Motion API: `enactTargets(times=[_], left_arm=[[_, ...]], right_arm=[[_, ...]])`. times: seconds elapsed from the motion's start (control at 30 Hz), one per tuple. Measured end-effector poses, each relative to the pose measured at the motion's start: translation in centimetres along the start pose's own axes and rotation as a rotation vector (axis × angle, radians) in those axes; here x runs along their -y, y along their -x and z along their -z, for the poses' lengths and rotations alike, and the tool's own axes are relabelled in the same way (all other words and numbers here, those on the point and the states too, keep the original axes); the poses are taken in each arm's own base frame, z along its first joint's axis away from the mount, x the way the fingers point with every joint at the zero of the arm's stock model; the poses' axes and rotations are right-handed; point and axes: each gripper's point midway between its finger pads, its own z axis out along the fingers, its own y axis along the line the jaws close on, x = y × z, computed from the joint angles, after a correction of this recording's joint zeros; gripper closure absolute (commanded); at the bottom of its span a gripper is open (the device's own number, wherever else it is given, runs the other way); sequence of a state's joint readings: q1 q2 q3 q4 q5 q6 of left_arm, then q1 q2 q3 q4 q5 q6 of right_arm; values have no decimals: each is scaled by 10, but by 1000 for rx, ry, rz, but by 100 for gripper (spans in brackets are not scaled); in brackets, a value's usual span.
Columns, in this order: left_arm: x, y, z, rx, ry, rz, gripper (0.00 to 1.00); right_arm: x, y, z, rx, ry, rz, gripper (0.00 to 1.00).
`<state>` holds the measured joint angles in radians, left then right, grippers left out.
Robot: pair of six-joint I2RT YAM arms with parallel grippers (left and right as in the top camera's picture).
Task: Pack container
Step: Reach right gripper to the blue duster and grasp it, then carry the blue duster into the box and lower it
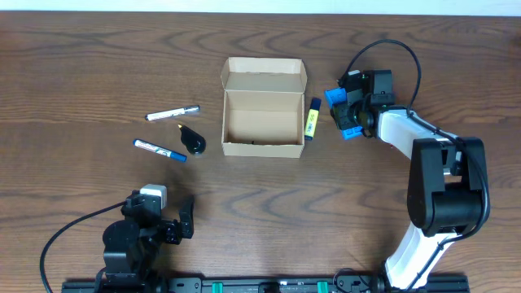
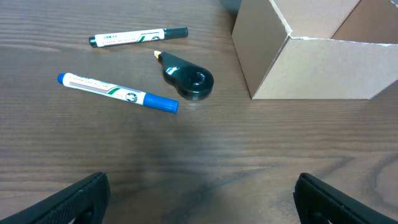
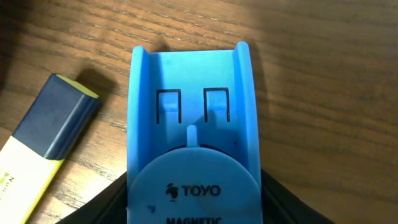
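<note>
Overhead: container (image 1: pixel 263 107), flap open, mid-table toward the far edge; yellow highlighter (image 1: pixel 313 118) just beside its right wall. Left gripper (image 1: pixel 175 220) by the near edge, jaws spread.
Left wrist: container corner only; blue-capped marker (image 2: pixel 118 92), black dispenser (image 2: pixel 189 78).
Right wrist: right gripper (image 3: pixel 194 205) flanks blue magnetic clip (image 3: pixel 193 124), lower half cut off; jaws closed on the clip.

table (image 1: pixel 81 65) brown, with darker wavy wood grain. box (image 1: pixel 262 147) plain tan cardboard. highlighter (image 1: pixel 312 120) yellow with a navy cap. clip (image 3: pixel 193 124) bright blue, black lettering on its round disc. blue marker (image 2: pixel 118 93) white-bodied, blue at both ends. dark marker (image 2: pixel 137 36) white-bodied, dark ends. dispenser (image 2: pixel 189 79) glossy black, pale yellow tip. right arm (image 1: pixel 399 126) white and black.
</note>
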<state>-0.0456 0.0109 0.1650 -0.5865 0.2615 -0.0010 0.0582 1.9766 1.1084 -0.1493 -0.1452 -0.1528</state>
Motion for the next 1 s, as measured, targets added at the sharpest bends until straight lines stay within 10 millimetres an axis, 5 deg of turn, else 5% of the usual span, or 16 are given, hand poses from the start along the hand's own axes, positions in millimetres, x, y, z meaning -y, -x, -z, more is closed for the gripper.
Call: enactTargets(times=[0.2, 0.4, 0.63, 0.8, 1.0], left_arm=[[0, 0, 0, 0, 0, 0, 5], [0, 0, 0, 0, 0, 0, 5], [0, 0, 0, 0, 0, 0, 5], [0, 0, 0, 0, 0, 0, 5], [0, 0, 0, 0, 0, 0, 5]], right_arm=[[-2, -5, 5, -48, 11, -65, 56], [-6, 0, 34, -76, 13, -90, 57], [-16, 93, 143, 223, -9, -40, 60], [-79, 129, 206, 392, 82, 77, 58], [-182, 115, 199, 370, 248, 298, 55]])
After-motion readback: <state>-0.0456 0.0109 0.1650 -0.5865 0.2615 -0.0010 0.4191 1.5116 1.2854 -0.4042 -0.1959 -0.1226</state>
